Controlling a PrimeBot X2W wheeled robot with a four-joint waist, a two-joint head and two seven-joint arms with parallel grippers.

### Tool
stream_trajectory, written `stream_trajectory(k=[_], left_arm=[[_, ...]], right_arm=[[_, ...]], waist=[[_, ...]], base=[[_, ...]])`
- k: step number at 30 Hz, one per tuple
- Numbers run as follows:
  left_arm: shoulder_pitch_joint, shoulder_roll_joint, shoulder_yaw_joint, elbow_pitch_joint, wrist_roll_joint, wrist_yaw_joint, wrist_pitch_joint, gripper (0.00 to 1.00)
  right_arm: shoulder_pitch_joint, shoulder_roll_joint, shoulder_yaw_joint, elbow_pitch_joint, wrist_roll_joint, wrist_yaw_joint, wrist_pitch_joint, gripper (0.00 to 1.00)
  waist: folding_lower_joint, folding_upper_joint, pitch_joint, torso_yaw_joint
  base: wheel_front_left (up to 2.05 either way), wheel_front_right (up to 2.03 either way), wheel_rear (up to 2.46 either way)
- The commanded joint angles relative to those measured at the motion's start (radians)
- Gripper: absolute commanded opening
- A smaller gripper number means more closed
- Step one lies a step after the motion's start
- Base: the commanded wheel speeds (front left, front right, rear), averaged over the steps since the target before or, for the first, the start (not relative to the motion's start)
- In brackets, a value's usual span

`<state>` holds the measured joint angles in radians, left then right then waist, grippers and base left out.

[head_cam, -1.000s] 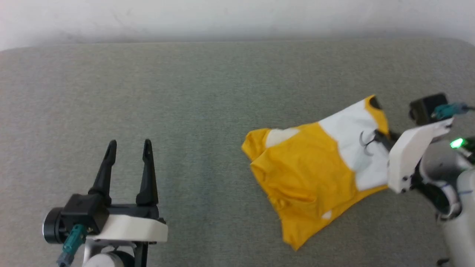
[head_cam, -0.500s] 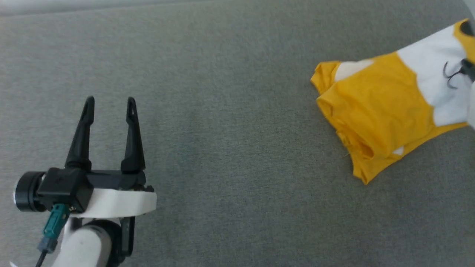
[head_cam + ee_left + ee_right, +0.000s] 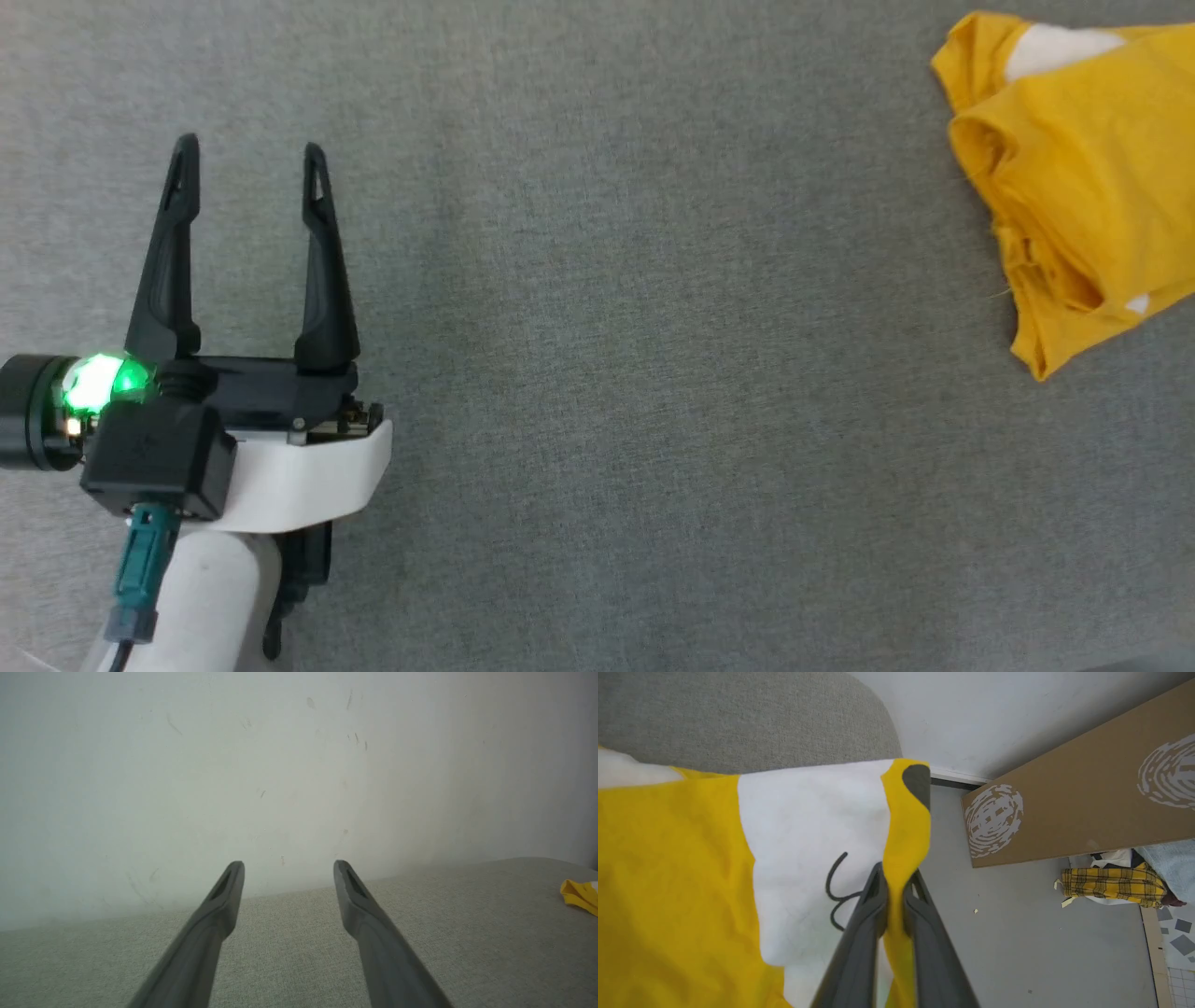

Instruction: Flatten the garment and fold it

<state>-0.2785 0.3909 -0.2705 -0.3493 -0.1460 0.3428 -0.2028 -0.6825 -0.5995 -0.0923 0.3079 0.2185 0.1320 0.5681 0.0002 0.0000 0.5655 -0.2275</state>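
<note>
The garment (image 3: 1074,177), a bright yellow T-shirt with white patches, lies crumpled on the grey cloth surface at the head view's upper right, running off the right edge. Its corner (image 3: 579,896) peeks in at the far right of the left wrist view. In the right wrist view the garment (image 3: 691,882) shows a white patch with a black curled mark, and my right gripper (image 3: 894,877) is shut on a yellow edge fold of it. My left gripper (image 3: 247,154) hovers open and holding nothing over bare surface, far to the left of the garment.
The grey cloth surface (image 3: 607,373) spreads wide between my left gripper and the garment. A white wall (image 3: 280,765) rises behind it. Past the surface's right end are a grey floor (image 3: 1017,942), a brown cardboard board (image 3: 1087,802) and a yellow plaid cloth (image 3: 1111,882).
The head camera has swung left and down, so the garment slid to the picture's upper right and the right arm left the picture. Both grippers keep their states.
</note>
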Motion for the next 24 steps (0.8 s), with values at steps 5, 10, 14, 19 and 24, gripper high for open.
stream_trajectory(k=[5, 10, 14, 19, 24], left_arm=[[-0.033, -0.005, 0.005, 0.006, 0.010, 0.024, 0.001, 1.00], [-0.032, -0.022, 0.015, -0.002, -0.018, 0.032, -0.005, 1.00], [-0.026, -0.024, 0.016, -0.001, -0.031, 0.028, -0.009, 1.00], [-0.021, -0.035, 0.019, 0.002, -0.049, 0.024, -0.026, 1.00], [-0.004, -0.055, 0.034, 0.012, -0.068, 0.033, -0.044, 1.00]], right_arm=[[-0.028, 0.010, -0.047, 0.093, -0.040, -0.001, -0.030, 0.00], [-0.042, 0.021, -0.066, 0.133, -0.077, -0.001, -0.067, 1.00], [-0.051, 0.031, -0.064, 0.147, -0.093, -0.001, -0.082, 1.00], [-0.057, 0.033, -0.056, 0.160, -0.102, -0.001, -0.087, 1.00], [-0.044, 0.033, -0.051, 0.159, -0.106, -0.001, -0.092, 1.00]], waist=[[-0.0002, 0.0000, 0.064, 0.005], [-0.0002, 0.0000, 0.069, 0.014], [-0.0002, 0.0000, 0.063, 0.017], [-0.0002, 0.0000, 0.037, 0.028], [-0.0002, 0.0000, -0.010, 0.040]], base=[[0.00, 0.00, 0.00], [0.00, 0.00, 0.00], [0.00, 0.00, 0.00], [0.00, 0.00, 0.00], [0.00, 0.00, 0.00]])
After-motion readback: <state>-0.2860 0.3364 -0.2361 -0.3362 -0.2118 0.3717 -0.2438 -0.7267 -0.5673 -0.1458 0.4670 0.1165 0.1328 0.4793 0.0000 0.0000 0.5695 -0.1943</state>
